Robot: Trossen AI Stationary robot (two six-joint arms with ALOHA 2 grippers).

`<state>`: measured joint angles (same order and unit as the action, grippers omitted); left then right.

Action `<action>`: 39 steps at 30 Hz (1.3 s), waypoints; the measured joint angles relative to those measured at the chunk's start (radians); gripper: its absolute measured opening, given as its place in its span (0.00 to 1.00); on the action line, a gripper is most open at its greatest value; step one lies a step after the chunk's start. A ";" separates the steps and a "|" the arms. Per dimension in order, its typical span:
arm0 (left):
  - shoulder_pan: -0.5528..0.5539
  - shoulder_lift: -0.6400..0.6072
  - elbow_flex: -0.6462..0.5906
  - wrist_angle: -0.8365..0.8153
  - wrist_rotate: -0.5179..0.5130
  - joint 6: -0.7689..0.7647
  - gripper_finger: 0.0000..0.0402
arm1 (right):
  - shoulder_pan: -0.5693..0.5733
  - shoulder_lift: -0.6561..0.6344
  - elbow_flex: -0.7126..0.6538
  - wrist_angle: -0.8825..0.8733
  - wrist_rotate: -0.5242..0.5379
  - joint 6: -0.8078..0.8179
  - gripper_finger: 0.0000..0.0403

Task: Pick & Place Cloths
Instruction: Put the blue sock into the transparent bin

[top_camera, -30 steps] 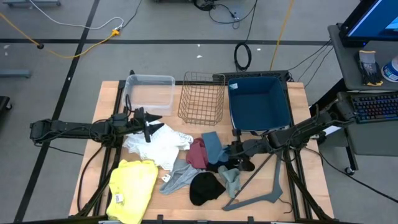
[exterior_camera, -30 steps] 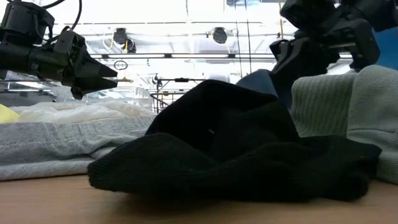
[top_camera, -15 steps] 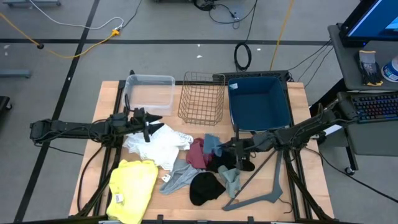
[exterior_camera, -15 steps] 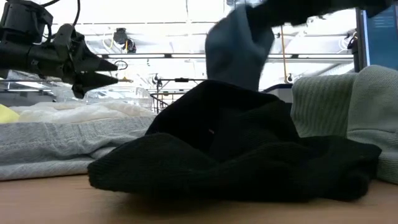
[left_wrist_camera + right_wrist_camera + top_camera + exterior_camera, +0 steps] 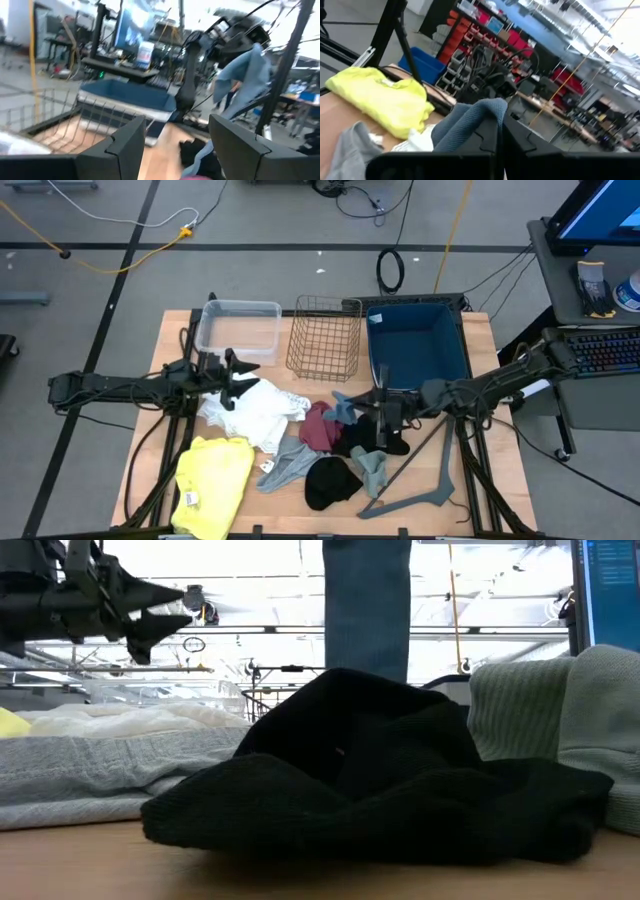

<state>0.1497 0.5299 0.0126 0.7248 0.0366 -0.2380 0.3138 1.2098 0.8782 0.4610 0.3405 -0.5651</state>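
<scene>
My right gripper (image 5: 383, 414) is over the middle of the table, shut on the blue cloth (image 5: 343, 408), which also shows in the low view (image 5: 367, 602) and the left wrist view (image 5: 243, 75). Below it lie the maroon cloth (image 5: 318, 427), black cloths (image 5: 330, 480) and a grey cloth (image 5: 285, 460). The white cloth (image 5: 255, 412) and the yellow cloth (image 5: 213, 480) lie on the table's left half. My left gripper (image 5: 236, 370) hovers open above the white cloth's far edge, touching nothing. My right gripper pinches a bunched fold of the blue cloth (image 5: 487, 111) between its two fingers, reaching in roughly level from the table's right. The cloth hangs slack below the fingers (image 5: 367, 640); the black cloth in front hides its lower end.
Along the far edge stand a clear plastic bin (image 5: 240, 310), a wire basket (image 5: 325, 310) and a blue bin (image 5: 462, 345). A grey plastic hanger (image 5: 420, 492) lies near the right front corner beside a pale green-grey cloth (image 5: 373, 470).
My right gripper has risen from the pile with the blue cloth and drawn slightly toward the table's far side. The cloth has gone from lying flat beside the maroon piece to hanging bunched from the fingers. My left gripper has risen, and its fingertips stand as far apart as before.
</scene>
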 joint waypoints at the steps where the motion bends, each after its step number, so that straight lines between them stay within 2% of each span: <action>1: -0.005 0.000 0.003 0.003 0.007 0.001 0.56 | 0.000 0.000 0.005 0.004 0.000 -0.006 0.00; 10: -0.096 0.004 0.044 0.045 0.007 0.036 0.56 | -0.027 0.017 0.017 0.054 -0.005 -0.024 0.00; 17: -0.165 0.066 0.096 0.056 -0.011 0.103 0.56 | -0.054 0.054 0.017 0.191 -0.111 -0.032 0.00; 22: -0.213 0.169 0.164 0.061 -0.012 0.164 0.56 | -0.073 0.070 0.017 0.299 -0.112 -0.058 0.00; 27: -0.253 0.300 0.261 0.067 -0.012 0.253 0.56 | -0.098 0.080 0.017 0.345 -0.211 -0.057 0.00; 31: -0.278 0.423 0.357 0.067 0.003 0.315 0.56 | -0.110 0.079 0.017 0.361 -0.215 -0.050 0.00; 34: -0.290 0.521 0.431 0.065 0.041 0.344 0.59 | -0.112 0.080 0.017 0.356 -0.214 -0.050 0.00; 39: -0.296 0.680 0.557 0.063 0.048 0.369 0.68 | -0.111 0.080 0.017 0.355 -0.215 -0.050 0.00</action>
<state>-0.1458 1.2103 0.5700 0.7880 0.0841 0.1307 0.2024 1.2895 0.8948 0.8155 0.1253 -0.6147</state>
